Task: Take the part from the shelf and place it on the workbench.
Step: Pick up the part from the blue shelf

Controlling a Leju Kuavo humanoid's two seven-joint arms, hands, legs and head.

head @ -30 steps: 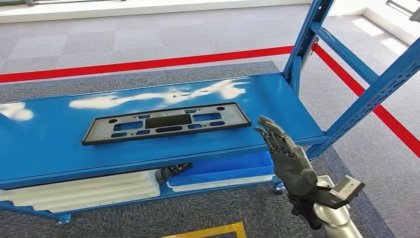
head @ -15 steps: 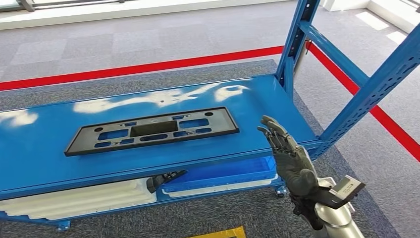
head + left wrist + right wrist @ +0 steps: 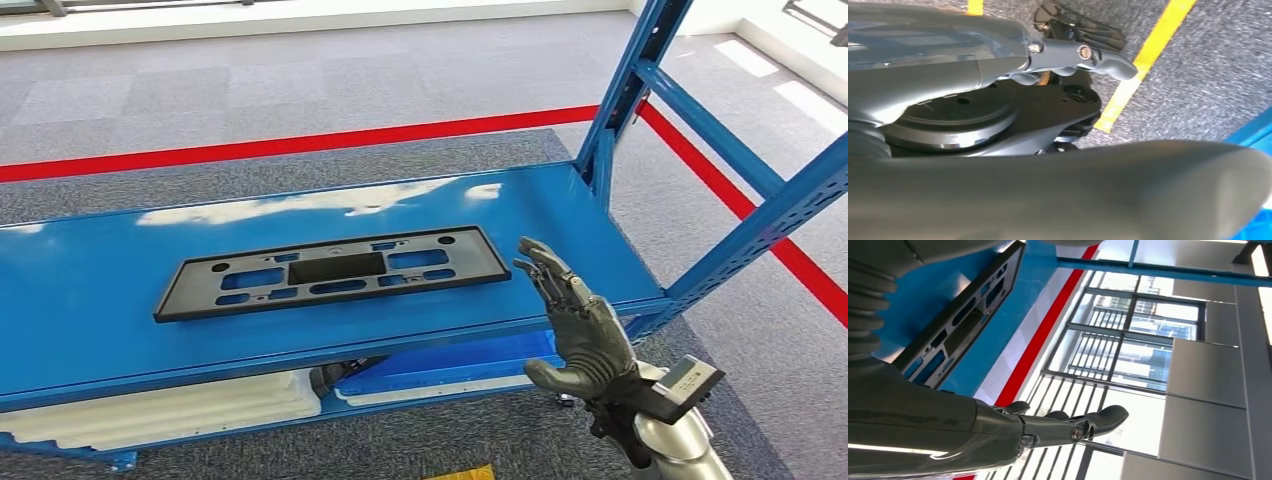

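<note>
**Right hand poised beside the part, reach not yet made**

The robot's dark many-fingered right hand [image 3: 580, 330] is raised at the front edge of the shelf, fingers spread and holding nothing. Just beside its fingertips lies the flat black rectangular plastic panel with cut-out slots [image 3: 335, 272], resting flat on the glossy blue metal shelf deck [image 3: 90, 300], near the front. The left hand [image 3: 1083, 52] hangs low over grey carpet with a yellow floor line [image 3: 1143, 65]; its thumb sticks out, but whether its fingers are curled I cannot tell. The panel is long and thin, so a good grasp probably means sliding it slightly past the shelf edge, then pinching its near rim firmly. A blue upright post [image 3: 625, 95] stands close on the right; keep the arm clear of it.
</note>
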